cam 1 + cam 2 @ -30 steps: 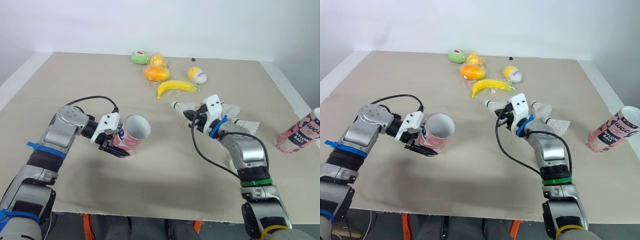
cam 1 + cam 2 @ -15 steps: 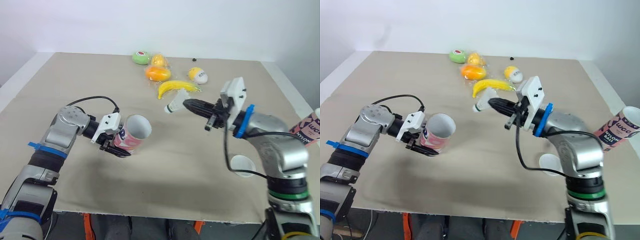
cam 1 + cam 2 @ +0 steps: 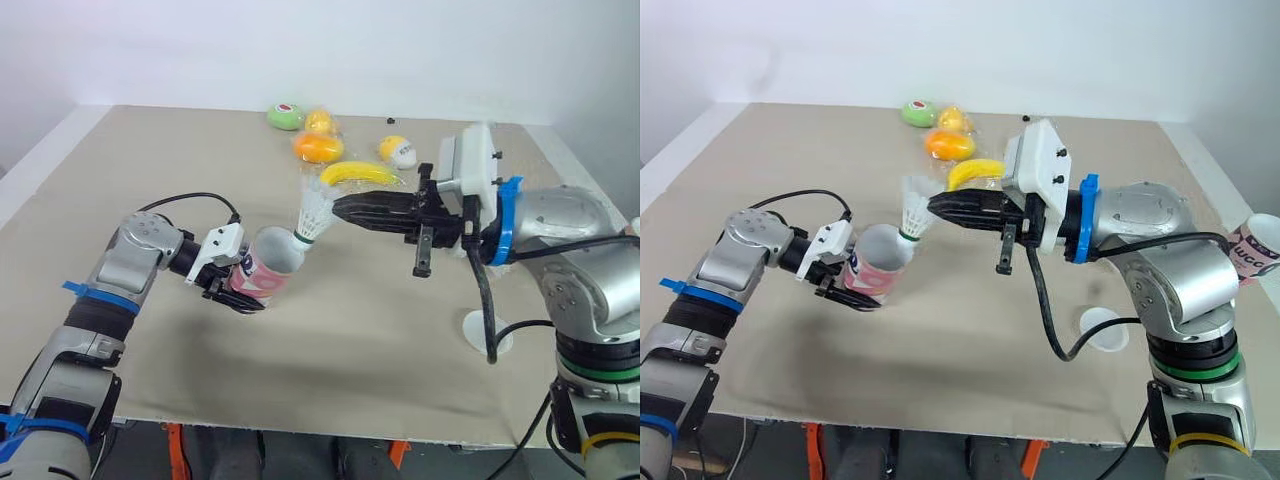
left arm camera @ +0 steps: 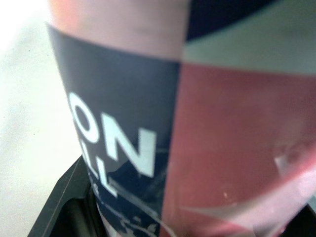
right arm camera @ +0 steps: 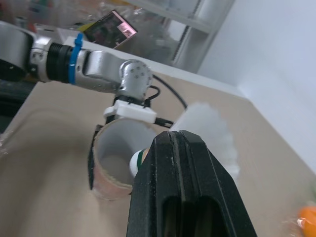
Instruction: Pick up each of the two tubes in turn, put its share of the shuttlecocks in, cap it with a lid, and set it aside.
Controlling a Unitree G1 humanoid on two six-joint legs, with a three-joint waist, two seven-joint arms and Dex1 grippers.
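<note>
Beige worktop with fruit at the back and a lid near the front right

The worktop [image 3: 150,150] is a flat beige sheet with pale borders at its left and right edges. Close to the middle of the far edge lie a green fruit [image 3: 285,117] and a yellow fruit [image 3: 320,122], side by side. An orange fruit [image 3: 317,147] lies just in front of them, then a banana [image 3: 357,174]. A yellow-and-white egg shape [image 3: 401,151] sits right of these, with a small black speck [image 3: 389,121] behind it. A white lid [image 3: 1104,328] lies flat toward the front right corner. A pink tube [image 3: 1255,245] is at the right edge.
</note>
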